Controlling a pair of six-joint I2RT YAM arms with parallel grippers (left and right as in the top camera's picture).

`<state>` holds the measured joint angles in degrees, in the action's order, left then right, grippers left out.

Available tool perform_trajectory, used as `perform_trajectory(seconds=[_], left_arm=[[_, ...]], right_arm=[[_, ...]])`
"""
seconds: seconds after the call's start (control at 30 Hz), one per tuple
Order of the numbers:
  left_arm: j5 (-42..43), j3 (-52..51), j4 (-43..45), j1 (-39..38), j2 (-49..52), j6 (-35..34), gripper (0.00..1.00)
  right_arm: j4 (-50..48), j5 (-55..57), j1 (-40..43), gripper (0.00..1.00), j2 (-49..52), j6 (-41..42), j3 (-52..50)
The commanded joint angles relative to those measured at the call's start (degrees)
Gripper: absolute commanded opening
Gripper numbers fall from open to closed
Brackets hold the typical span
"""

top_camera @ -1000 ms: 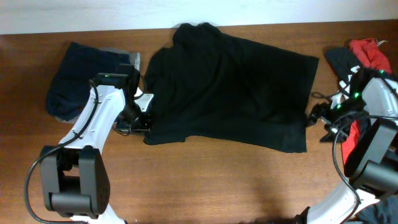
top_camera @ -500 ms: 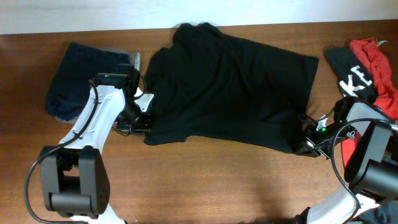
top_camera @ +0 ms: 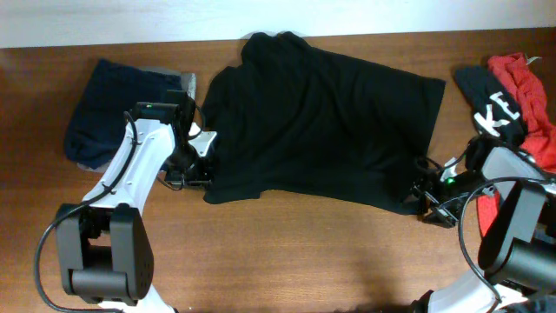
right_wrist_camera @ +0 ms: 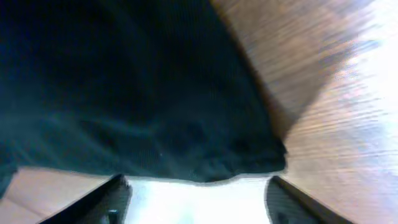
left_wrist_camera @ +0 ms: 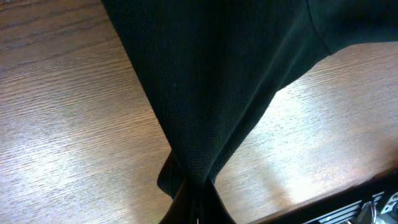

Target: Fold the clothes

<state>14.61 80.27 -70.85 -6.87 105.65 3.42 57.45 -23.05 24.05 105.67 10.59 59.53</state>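
A large plain black shirt [top_camera: 321,122] lies spread across the middle of the wooden table. My left gripper [top_camera: 201,169] is shut on its lower left corner; in the left wrist view the black fabric [left_wrist_camera: 211,93] runs down into the closed jaws [left_wrist_camera: 194,208]. My right gripper [top_camera: 424,198] is open at the shirt's lower right corner. In the right wrist view the fingers [right_wrist_camera: 196,196] stand wide apart just short of the shirt's hem [right_wrist_camera: 186,149]. No logo shows.
A folded navy and grey garment [top_camera: 109,122] lies at the far left. A black garment with white lettering [top_camera: 491,109] and a red garment [top_camera: 526,83] lie at the right edge. Bare wood runs along the front of the table [top_camera: 304,261].
My right arm has swung down and in from the right edge to the shirt's lower right corner. The left arm and shirt have stayed still.
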Motion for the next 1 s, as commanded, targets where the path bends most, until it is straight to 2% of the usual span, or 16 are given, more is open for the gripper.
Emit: perform_trajectory(seconds=[0.0,0.1,0.23,0.37,0.43,0.67,0.8,0.97], left_arm=[[0.90,0.35,0.02,0.13,-0.57,-0.39,0.00],[0.87,0.35,-0.17,0.13,-0.57,-0.39,0.00],[0.90,0.35,-0.35,0.13,-0.57,-0.39,0.00],[0.87,0.35,-0.33,0.13,-0.57,-0.37,0.01],[0.85,0.35,-0.37,0.17,-0.57,-0.37,0.00],[1.57,0.35,-1.44,0.13,-1.33,-0.35,0.00],[4.26,0.35,-4.68,0.11,-6.08,-0.35,0.00],[4.28,0.35,-9.90,-0.94,-13.70,-0.37,0.01]], right_arm=[[-3.30,-0.55,-0.90,0.68,-0.81,5.29,-2.34],[-5.09,-0.44,-0.83,0.54,-0.81,5.40,-2.64],[-5.09,0.39,-0.79,0.28,-0.81,5.35,-2.64],[-4.79,1.68,-0.79,0.15,-0.81,5.35,-2.62],[-4.09,1.66,-0.31,0.04,-1.55,4.81,-2.21],[5.86,1.66,6.64,0.04,-10.91,4.46,6.16],[11.61,2.67,11.58,0.04,-21.22,3.21,9.99],[14.60,2.67,12.35,0.04,-29.88,3.26,10.03]])
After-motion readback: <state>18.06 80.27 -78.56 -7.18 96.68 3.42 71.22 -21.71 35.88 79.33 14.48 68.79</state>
